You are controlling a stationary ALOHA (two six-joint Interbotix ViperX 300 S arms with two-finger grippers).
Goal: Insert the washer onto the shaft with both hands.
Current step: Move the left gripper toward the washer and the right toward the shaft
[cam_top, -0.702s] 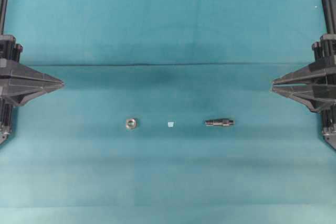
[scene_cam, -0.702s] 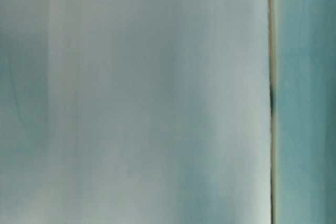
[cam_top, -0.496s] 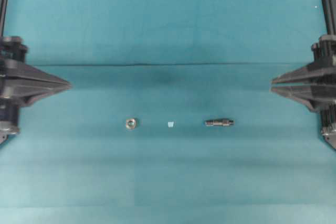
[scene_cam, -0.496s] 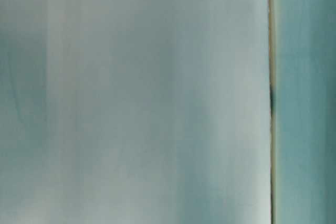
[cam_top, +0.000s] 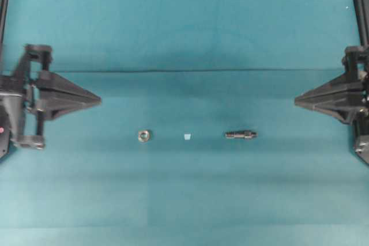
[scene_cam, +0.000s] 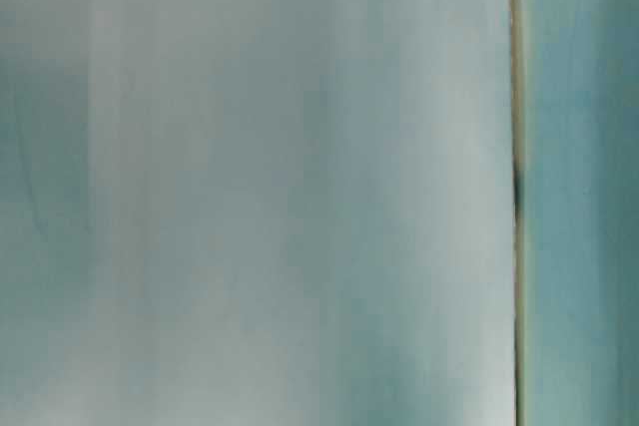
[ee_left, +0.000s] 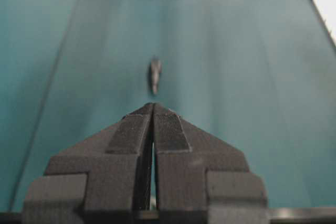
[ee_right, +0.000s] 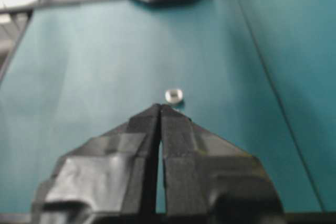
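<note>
The washer (cam_top: 143, 135), a small silvery ring, lies flat on the teal cloth left of centre. It also shows in the right wrist view (ee_right: 173, 95), just beyond the fingertips. The shaft (cam_top: 241, 135), a short dark stepped pin, lies on its side right of centre. It shows lengthwise in the left wrist view (ee_left: 154, 73). My left gripper (cam_top: 99, 101) is shut and empty, up and left of the washer. My right gripper (cam_top: 296, 101) is shut and empty, up and right of the shaft. Both hang apart from the parts.
A tiny pale square scrap (cam_top: 187, 136) lies between washer and shaft. A fold line (cam_top: 184, 71) crosses the cloth behind them. The table-level view is only a pale blur with a thin vertical edge (scene_cam: 515, 187).
My left gripper has moved right, toward the centre. My right gripper's fingers have closed the small gap between them and stayed near the right edge. Washer and shaft have not moved.
</note>
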